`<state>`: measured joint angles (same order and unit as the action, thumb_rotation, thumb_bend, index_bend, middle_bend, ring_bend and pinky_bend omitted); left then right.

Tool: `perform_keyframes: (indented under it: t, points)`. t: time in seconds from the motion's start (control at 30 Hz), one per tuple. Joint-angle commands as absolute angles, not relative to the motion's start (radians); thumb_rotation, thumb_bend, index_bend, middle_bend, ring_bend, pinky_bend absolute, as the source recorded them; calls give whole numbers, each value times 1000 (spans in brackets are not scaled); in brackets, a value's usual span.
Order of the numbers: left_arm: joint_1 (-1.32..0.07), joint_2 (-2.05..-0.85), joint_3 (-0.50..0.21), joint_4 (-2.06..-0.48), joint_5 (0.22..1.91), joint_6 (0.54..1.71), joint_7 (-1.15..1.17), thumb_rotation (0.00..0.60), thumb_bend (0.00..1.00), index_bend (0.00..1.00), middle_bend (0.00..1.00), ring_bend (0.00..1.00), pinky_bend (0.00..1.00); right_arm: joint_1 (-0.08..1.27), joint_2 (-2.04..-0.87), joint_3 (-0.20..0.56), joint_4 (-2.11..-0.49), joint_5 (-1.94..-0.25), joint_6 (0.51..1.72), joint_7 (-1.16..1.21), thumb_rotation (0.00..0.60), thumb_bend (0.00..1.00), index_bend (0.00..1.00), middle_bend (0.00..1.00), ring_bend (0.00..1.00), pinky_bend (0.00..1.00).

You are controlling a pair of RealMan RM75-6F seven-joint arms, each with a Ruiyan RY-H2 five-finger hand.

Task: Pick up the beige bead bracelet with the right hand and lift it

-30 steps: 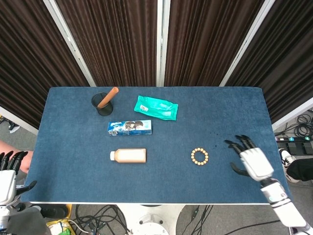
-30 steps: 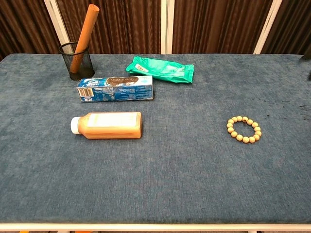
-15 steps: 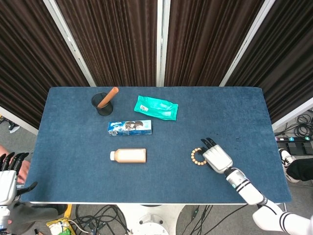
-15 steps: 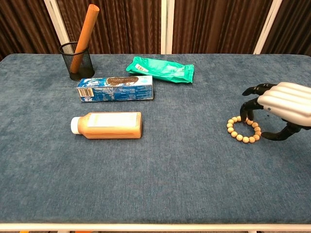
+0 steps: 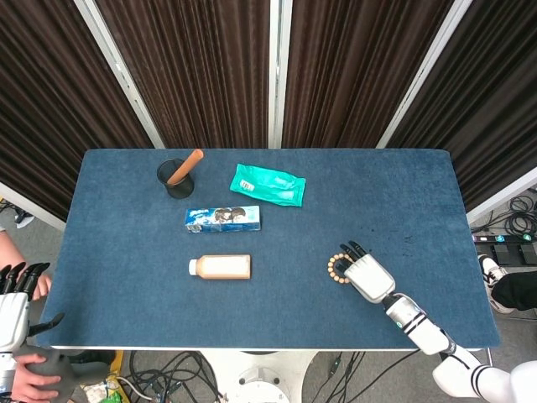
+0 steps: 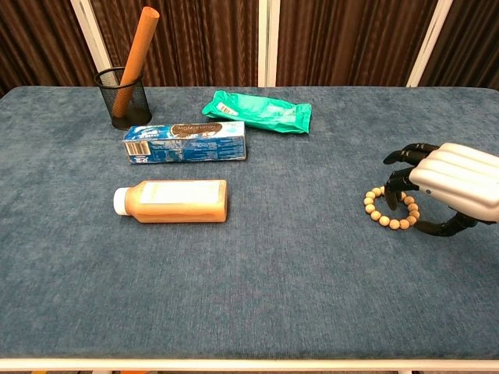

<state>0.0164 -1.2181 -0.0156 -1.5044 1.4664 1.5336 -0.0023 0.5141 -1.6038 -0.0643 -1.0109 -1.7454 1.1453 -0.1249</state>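
Right hand (image 6: 456, 183) hangs over the far-right side of the beige bead bracelet (image 6: 387, 210), dark fingers (image 6: 404, 167) curled down at the beads, grip not closed. One bracelet lies flat on the blue table (image 6: 281, 280). Well to its left: one orange juice bottle (image 6: 173, 200) on its side, one blue box (image 6: 185, 141), one green packet (image 6: 259, 111), one mesh cup (image 6: 122, 97) holding an orange stick (image 6: 136, 56). Left hand (image 5: 14, 304) waits, fingers spread, off the table's near-left corner.

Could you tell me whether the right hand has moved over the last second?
Yes. The right hand has come in from the table's right side toward the left, and now sits over the right part of the bracelet, which has stayed put.
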Motion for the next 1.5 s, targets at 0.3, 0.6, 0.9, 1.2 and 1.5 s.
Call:
perform_keyframes:
  t: [0.3,0.6,0.9,1.2,1.5]
  points:
    - [15,-1221,-15,-1495,1463,1521,-22,600,0,164,158,58,0,504,-1664,-88,-899,-1748,1169,-98,599,200,507,403,127,151]
    - [9,-1220,-18,-1497,1460,1509,-26,600,0,164,158,57,0,495,-1710,-96,-795,-1743,1192,-49,600,308,562,416,157,152]
    - [13,-1216,-17,-1500,1463,1514,-32,600,0,164,158,57,0,490,-1661,-16,-952,-1615,1169,273,600,427,629,481,207,151]
    - [2,-1214,-18,-1509,1470,1504,-22,600,0,164,158,57,0,542,-1312,124,-1495,-1344,807,1020,600,475,634,497,210,143]
    - [-12,-1211,-21,-1519,1470,1486,-11,600,0,164,158,57,0,534,-1176,207,-1648,-1361,543,1813,600,493,637,494,209,60]
